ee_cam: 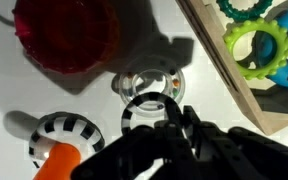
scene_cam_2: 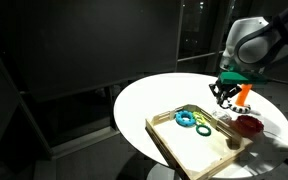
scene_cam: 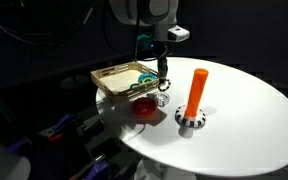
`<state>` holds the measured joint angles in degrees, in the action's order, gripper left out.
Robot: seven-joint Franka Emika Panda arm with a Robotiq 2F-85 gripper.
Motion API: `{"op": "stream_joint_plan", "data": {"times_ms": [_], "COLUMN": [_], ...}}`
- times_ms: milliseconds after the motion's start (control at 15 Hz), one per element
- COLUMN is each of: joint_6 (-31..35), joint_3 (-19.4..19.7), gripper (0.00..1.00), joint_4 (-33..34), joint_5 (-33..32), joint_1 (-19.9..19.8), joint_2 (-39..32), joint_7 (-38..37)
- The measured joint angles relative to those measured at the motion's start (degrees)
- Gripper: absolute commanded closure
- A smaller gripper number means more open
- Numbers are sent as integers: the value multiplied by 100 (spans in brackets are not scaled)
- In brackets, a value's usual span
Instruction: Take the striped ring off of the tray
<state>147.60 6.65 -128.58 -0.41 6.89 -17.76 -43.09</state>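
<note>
The striped ring point(ee_cam: 130, 112), dark and light banded, hangs at my gripper's point(ee_cam: 176, 112) fingertips in the wrist view. The fingers are shut on its rim, and one dark finger crosses its opening. It is over the white table, just outside the tray's wooden rim point(ee_cam: 224, 70). In both exterior views the gripper point(scene_cam: 162, 78) point(scene_cam_2: 222, 95) is low beside the far end of the light-brown tray point(scene_cam: 109, 80) point(scene_cam_2: 169, 145). The ring is small but visible there.
A red bowl point(ee_cam: 64, 35) point(scene_cam: 144, 105) lies by the tray. The orange peg point(scene_cam: 197, 88) point(scene_cam_2: 243, 93) stands in a striped base point(ee_cam: 62, 135). A clear round thing point(ee_cam: 149, 82) lies under the gripper. Green point(ee_cam: 259, 45) and teal point(scene_cam_2: 187, 119) rings lie in the tray.
</note>
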Motion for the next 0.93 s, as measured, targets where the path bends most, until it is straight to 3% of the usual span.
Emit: {"op": "stream_joint_plan", "data": {"times_ms": [467,867,933], "joint_6": [77,103,111], "joint_3": [-109,-97,-95], "gripper": [95,94,63], "joint_4": [19,40,49], "joint_5": [447,466,466], "joint_1": [-13,-15,-15], "joint_2": [-315,-396,-410], "joint_7": [24,24,24]}}
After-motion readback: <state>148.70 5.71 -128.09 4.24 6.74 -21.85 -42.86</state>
